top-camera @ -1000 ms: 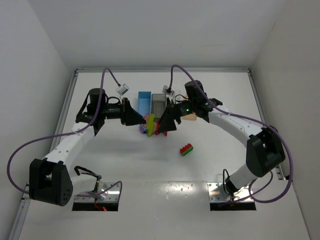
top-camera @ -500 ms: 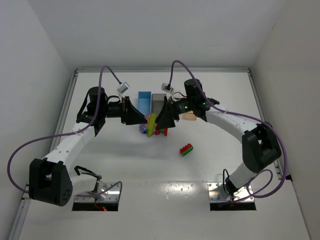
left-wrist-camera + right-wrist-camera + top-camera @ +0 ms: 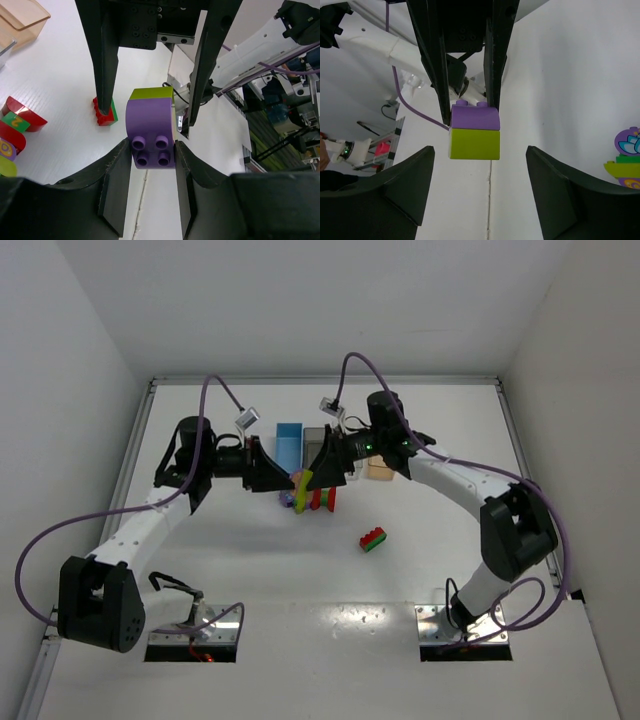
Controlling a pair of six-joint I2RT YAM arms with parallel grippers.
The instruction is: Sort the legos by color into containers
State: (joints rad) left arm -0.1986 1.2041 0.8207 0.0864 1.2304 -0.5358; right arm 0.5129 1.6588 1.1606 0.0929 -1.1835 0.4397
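Note:
My left gripper [image 3: 152, 145] is shut on a purple lego [image 3: 152, 132] with a lime-yellow lego [image 3: 150, 93] joined to its far end, and holds the stack [image 3: 301, 481] above the table. My right gripper [image 3: 479, 148] faces it, open. Its jaws stand on either side of the lime-yellow lego [image 3: 474, 144] with wide gaps and do not touch it. The purple lego [image 3: 474, 117] sits between the left gripper's fingers [image 3: 432, 60]. Behind the grippers stand the blue container [image 3: 289, 438], the dark grey container [image 3: 314, 437] and the pale orange container [image 3: 378, 471].
A red-and-green lego stack [image 3: 373, 538] lies on the table toward the right arm. Red legos [image 3: 322, 500] and a purple and lime pile [image 3: 290, 502] lie below the grippers. A purple flower-printed lego [image 3: 627, 142] shows at the right edge of the right wrist view.
My right gripper has moved left, up to the held stack, and its jaws have narrowed a little. The left gripper has kept its grip and barely shifted.

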